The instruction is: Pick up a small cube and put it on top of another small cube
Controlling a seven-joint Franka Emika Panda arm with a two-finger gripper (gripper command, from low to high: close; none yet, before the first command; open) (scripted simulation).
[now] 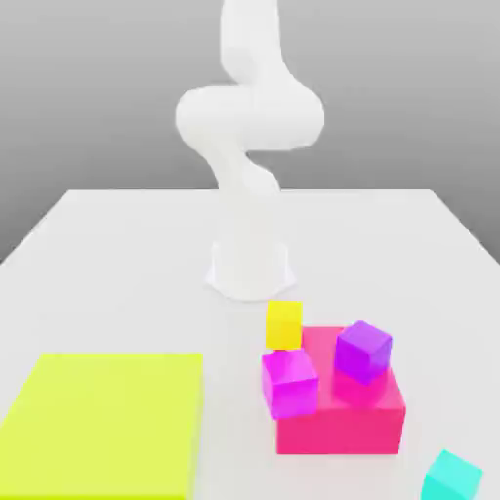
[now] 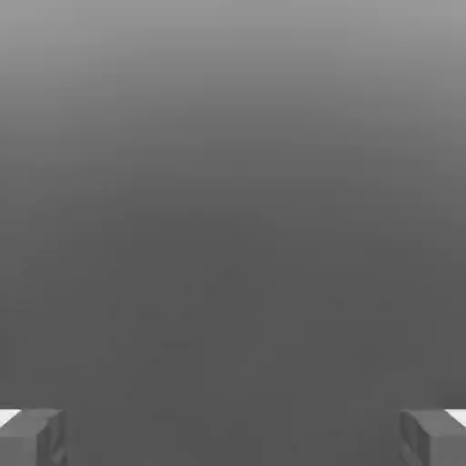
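A small cyan cube (image 1: 451, 477) lies on the white table (image 1: 117, 273) at the exterior view's lower right, apart from the other blocks. A small yellow cube (image 1: 284, 323) stands on the far left corner of a low red block (image 1: 342, 415). On that block rests a purple cube (image 1: 363, 350), and a magenta cube (image 1: 289, 382) sits at its near left corner. My gripper (image 2: 233, 439) is open in the hand view, its two grey fingertips (image 2: 32, 437) far apart with nothing between them, facing plain grey background.
A wide flat yellow-green slab (image 1: 107, 420) covers the table's near left in the exterior view. The white arm's base (image 1: 251, 264) stands mid-table behind the blocks, and the arm (image 1: 249, 107) rises past the top edge.
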